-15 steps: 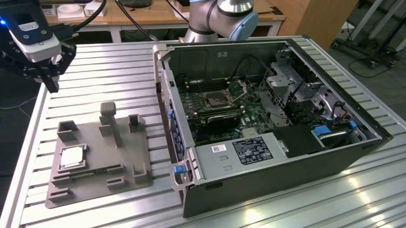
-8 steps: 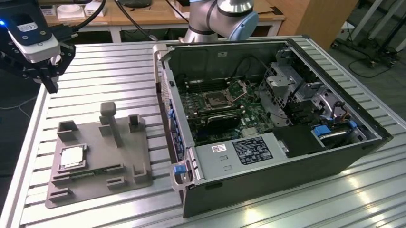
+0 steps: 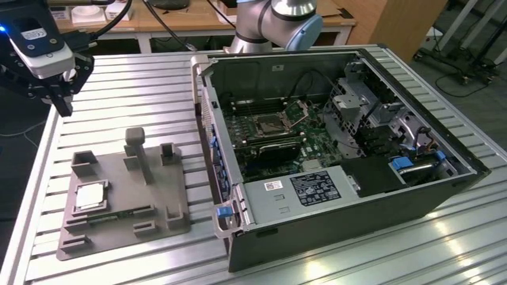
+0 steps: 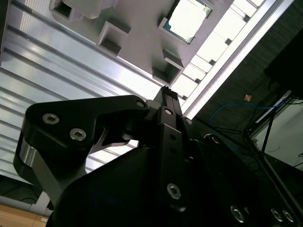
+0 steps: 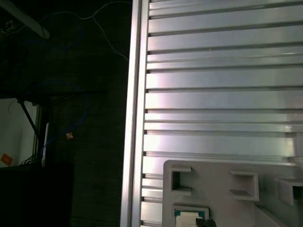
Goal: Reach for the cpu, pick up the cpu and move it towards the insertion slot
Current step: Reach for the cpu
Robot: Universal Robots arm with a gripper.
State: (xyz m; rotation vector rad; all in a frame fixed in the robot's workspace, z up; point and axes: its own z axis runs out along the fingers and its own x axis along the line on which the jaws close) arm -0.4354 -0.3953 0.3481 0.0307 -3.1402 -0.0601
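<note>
The cpu (image 3: 89, 196), judged thin, light and fragile, best gripped by opposite edges, is laid flat in the fixture (image 3: 158, 199), well apart from the pincer (image 3: 63, 107), closed on nothing.

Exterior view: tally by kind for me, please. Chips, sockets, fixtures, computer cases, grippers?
Small square silvery-topped cpu chip: 1
Square silver-framed insertion slot: 1
Grey plastic fixture: 1
Open dark computer case: 1
Black gripper: 1
Total: 5
</note>
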